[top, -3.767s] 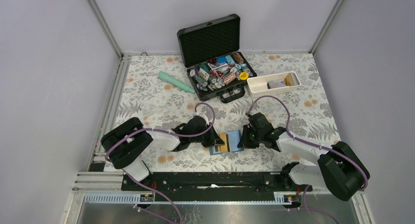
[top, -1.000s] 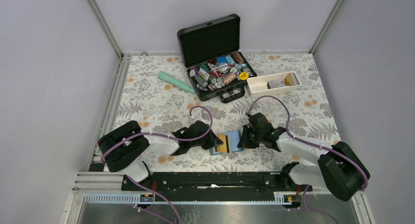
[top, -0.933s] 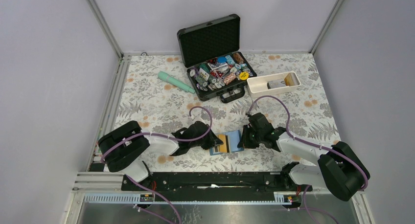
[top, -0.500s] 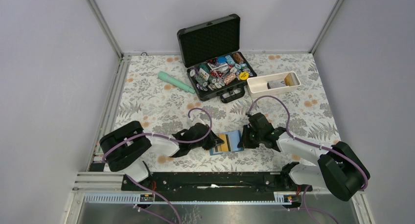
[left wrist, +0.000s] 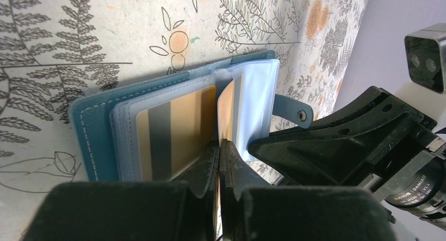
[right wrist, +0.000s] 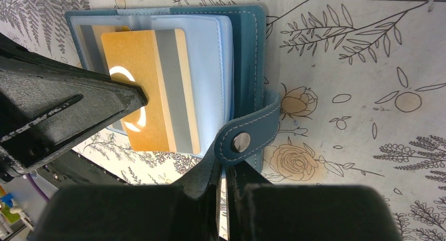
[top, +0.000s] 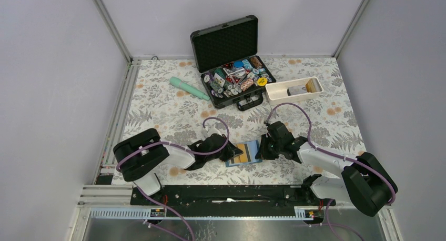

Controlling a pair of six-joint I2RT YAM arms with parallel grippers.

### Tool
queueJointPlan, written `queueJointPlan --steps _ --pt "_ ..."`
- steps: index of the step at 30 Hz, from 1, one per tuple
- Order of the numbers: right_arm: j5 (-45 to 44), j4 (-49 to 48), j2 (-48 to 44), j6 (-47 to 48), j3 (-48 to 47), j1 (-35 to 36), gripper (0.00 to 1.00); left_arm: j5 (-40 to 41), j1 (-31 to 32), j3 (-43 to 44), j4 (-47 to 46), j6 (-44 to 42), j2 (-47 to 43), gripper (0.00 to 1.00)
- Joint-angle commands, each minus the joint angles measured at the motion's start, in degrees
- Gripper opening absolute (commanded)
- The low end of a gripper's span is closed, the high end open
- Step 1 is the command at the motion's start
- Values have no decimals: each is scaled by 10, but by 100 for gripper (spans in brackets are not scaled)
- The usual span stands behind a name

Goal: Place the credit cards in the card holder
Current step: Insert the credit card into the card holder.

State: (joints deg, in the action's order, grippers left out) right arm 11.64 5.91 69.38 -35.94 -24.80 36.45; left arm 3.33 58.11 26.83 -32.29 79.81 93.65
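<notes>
Seen from above, the teal card holder lies open on the flowered table near the arms' bases, between the left gripper and the right gripper. At the far side sit an open black case of poker chips, a mint-green cylinder and a white tray holding what may be more cards, too small to tell. In the left wrist view, one stowed card, gold with a dark stripe, sits in a clear sleeve on the holder's left half. The left gripper's fingers are pressed together on the held card, a second gold one that stands edge-on at the fold of the sleeves. In the right wrist view, that card lies across the pale blue sleeves with its near end in the left gripper's grasp. The right gripper's fingers pinch the edge of the pale blue sleeves and pin the holder open. The job looks partly done: one card is in and a second is at the mouth of a sleeve but apparently not seated, and any cards in the tray have yet to be fetched.
</notes>
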Motion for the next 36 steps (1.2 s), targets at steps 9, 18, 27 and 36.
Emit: queueJointPlan --steps 9,18,27,36 --pt "-13 14 7 15 7 4 0 8 7 4 46 -14 31 6" --pt "-14 13 6 15 8 4 0 12 9 23 97 -36 23 29" --pt "-13 11 6 16 10 3 0 33 11 55 174 -68 -2 44" --pt "-12 11 3 17 12 3 0 63 19 96 267 -87 -24 66"
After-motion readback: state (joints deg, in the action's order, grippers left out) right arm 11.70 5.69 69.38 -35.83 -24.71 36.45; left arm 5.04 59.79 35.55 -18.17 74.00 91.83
